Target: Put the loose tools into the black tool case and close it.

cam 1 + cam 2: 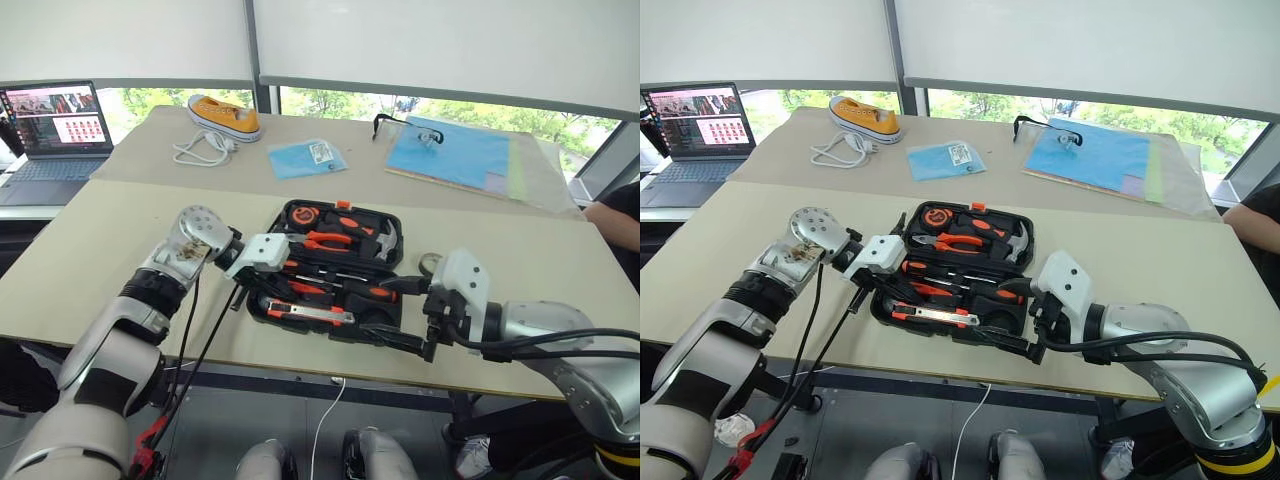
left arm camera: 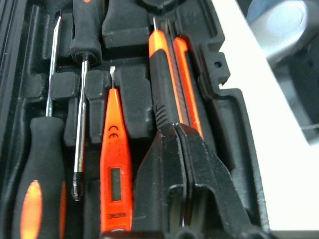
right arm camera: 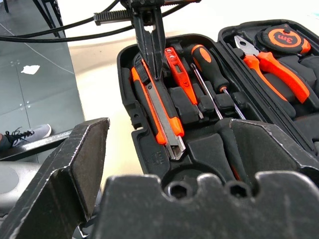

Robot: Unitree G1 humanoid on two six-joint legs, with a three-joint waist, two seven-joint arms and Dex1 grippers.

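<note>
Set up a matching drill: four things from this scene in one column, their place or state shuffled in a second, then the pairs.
1. utility knife
2. left gripper
3. right gripper
4. yellow sneaker

A. open, at the black tool case's near edge
B. on the far table, near the laptop
C. shut, tips over the knife
D. lying in the case's front recess

Pairs: 1-D, 2-C, 3-A, 4-B

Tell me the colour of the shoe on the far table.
The shoe is yellow-orange with a white sole, clearest in the left eye view.
</note>
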